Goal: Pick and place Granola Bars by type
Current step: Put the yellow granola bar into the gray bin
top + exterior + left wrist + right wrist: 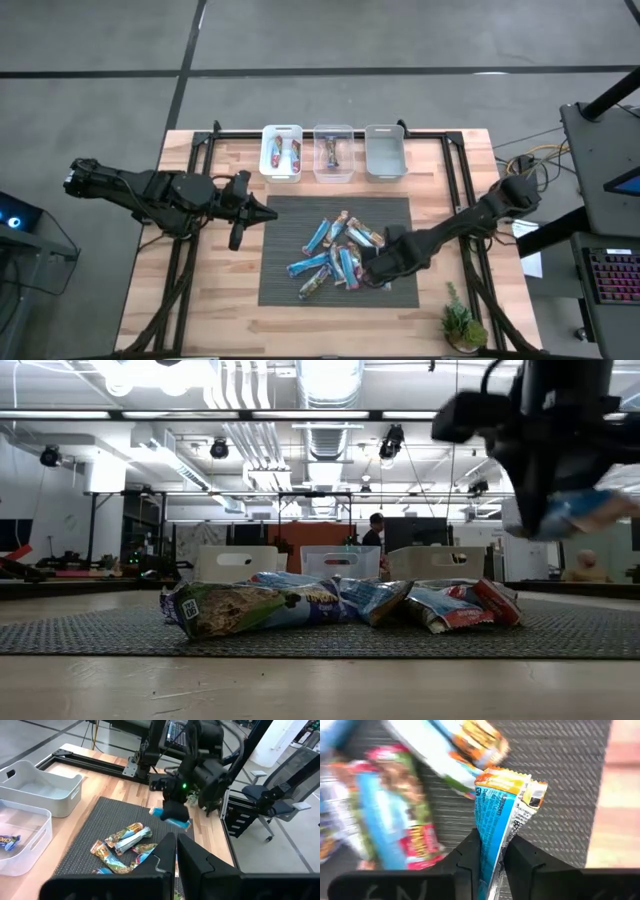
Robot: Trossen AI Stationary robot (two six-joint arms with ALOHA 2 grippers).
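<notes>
Several granola bars [335,255] lie in a loose pile on the dark mat [285,215] at mid-table. My right gripper [494,841] hangs over the pile's right side, shut on one blue bar with an orange end [502,802]. That bar also shows in the low view [590,510] and in the left wrist view [172,817]. My left gripper [265,212] hovers shut at the mat's left edge, holding nothing. At the far edge, the left bin [281,152] holds two bars and the middle bin [333,152] holds one. My right gripper pinches the blue bar between its two fingers on its flat faces [492,827], back from the orange end. The fingers point down from above. The orange end [512,782] sticks out past the fingertips. The bar is lifted clear of the mat and juts out tilted [600,505].
A third bin [385,150] at the far edge shows nothing inside. A small potted plant [462,325] stands at the near right corner. Black frame rails [455,175] run along the table's left and right sides. Bare mat lies left of the pile.
</notes>
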